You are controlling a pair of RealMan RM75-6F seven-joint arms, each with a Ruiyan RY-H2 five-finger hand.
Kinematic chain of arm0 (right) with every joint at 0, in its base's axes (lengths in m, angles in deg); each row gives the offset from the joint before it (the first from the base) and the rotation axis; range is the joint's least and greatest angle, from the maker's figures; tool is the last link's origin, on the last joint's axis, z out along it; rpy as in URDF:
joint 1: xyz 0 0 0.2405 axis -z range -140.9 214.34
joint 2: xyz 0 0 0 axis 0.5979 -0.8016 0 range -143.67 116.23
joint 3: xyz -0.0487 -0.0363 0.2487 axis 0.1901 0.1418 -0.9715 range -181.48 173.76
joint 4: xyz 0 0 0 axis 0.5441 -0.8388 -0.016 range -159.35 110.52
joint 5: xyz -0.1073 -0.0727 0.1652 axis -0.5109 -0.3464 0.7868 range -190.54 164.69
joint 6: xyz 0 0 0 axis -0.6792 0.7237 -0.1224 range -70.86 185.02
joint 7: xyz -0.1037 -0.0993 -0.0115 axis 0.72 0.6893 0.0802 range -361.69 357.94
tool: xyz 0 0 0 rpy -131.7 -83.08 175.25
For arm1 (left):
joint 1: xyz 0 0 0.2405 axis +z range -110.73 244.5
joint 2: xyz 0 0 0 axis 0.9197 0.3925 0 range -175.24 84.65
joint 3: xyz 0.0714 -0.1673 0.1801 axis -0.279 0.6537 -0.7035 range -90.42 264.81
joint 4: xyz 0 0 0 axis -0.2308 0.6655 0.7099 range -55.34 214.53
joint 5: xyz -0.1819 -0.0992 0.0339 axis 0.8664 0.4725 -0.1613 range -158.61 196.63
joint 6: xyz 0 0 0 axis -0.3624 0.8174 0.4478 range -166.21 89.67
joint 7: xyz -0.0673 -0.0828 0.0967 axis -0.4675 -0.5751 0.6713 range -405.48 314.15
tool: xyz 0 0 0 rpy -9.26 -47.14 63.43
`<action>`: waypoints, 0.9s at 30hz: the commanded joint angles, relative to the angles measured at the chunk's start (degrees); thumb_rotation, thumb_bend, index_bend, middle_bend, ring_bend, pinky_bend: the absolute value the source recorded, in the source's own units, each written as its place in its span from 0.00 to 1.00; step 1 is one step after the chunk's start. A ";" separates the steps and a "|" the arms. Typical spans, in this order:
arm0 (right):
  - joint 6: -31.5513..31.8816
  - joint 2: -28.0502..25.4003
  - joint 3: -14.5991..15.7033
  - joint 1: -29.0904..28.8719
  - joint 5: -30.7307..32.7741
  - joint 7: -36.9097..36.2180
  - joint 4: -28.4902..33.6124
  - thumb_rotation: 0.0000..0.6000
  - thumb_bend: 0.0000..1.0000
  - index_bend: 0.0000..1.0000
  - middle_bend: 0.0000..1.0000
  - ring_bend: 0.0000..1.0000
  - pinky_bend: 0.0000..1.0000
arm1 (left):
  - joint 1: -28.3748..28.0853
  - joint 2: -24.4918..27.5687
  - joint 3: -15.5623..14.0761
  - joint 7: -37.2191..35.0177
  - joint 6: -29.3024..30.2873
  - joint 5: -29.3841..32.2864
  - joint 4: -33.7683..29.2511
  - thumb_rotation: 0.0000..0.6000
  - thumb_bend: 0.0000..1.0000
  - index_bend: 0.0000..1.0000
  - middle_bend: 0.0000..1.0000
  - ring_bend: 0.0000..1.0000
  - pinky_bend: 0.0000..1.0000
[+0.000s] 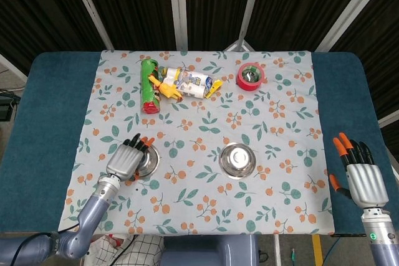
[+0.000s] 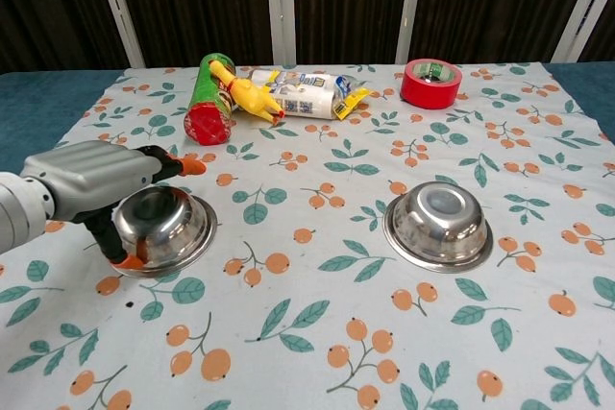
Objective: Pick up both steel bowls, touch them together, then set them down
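Left hand point(image 2: 91, 180) over bowl point(image 2: 168, 229), grip unclear

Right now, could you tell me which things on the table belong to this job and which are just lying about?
Job:
left steel bowl, under the left hand
right steel bowl
right hand, off to the side

Lying about:
green tube
rubber chicken
white packet
red tape roll
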 commanded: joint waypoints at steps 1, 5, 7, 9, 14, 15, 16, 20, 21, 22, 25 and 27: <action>0.01 0.00 0.02 0.00 0.00 0.04 0.03 1.00 0.41 0.00 0.00 0.00 0.00 | -0.60 -0.47 -0.16 0.34 0.11 0.57 0.52 0.97 0.08 0.03 0.19 0.08 0.23; -0.39 -0.03 0.01 -0.06 0.44 -0.07 0.06 1.00 0.41 0.00 0.00 0.00 0.00 | -1.41 -1.19 -0.72 1.56 1.11 0.66 0.97 0.97 0.12 0.12 0.29 0.17 0.34; -0.31 -0.09 -0.05 -0.05 0.49 -0.17 0.09 1.00 0.41 0.00 0.00 0.00 0.00 | -1.72 -1.56 -0.84 1.70 1.26 1.02 1.23 0.97 0.14 0.15 0.33 0.20 0.39; -0.11 -0.18 -0.04 0.05 0.46 -0.28 0.13 1.00 0.41 0.00 0.00 0.00 0.00 | -1.96 -1.83 -1.04 1.49 1.35 1.26 1.61 0.97 0.15 0.17 0.33 0.21 0.40; -0.20 -0.20 -0.01 0.01 0.48 -0.33 0.07 1.00 0.41 0.00 0.00 0.00 0.00 | -2.40 -1.98 -1.31 1.27 1.50 1.85 1.94 0.96 0.16 0.23 0.38 0.24 0.43; -0.26 -0.16 0.02 -0.01 0.52 -0.19 0.01 1.00 0.41 0.00 0.00 0.00 0.00 | -2.54 -1.98 -1.26 1.06 1.40 2.24 1.94 0.98 0.18 0.25 0.41 0.27 0.46; -0.31 -0.11 0.02 -0.03 0.55 -0.10 -0.03 1.00 0.41 0.00 0.00 0.00 0.00 | -2.65 -1.92 -1.18 0.82 1.28 2.32 1.92 0.99 0.20 0.28 0.45 0.30 0.50; -0.40 0.03 -0.02 -0.09 0.74 0.21 -0.09 1.00 0.41 0.00 0.00 0.00 0.00 | -2.95 -1.54 -0.96 -0.61 1.44 1.85 2.09 1.00 0.29 0.36 0.55 0.39 0.59; -0.40 0.06 -0.02 -0.09 0.77 0.28 -0.10 1.00 0.41 0.00 0.00 0.00 0.00 | -2.97 -1.47 -0.88 -1.11 1.56 1.48 2.18 1.00 0.30 0.38 0.56 0.40 0.60; -0.40 0.12 -0.03 -0.10 0.79 0.38 -0.15 1.00 0.41 0.00 0.00 0.00 0.00 | -2.91 -1.26 -0.89 -1.99 1.68 0.83 2.29 1.00 0.31 0.39 0.57 0.41 0.61; -0.56 0.47 -0.11 -0.30 0.86 0.84 -0.41 1.00 0.41 0.00 0.00 0.00 0.00 | -2.50 0.80 -0.28 -6.34 2.09 -1.92 1.00 1.00 0.32 0.40 0.57 0.41 0.62; -1.05 0.85 -0.11 -0.60 0.98 1.36 -0.65 1.00 0.41 0.00 0.00 0.00 0.00 | -2.08 3.10 -0.48 -9.33 2.13 -4.38 -0.47 1.00 0.32 0.40 0.58 0.41 0.62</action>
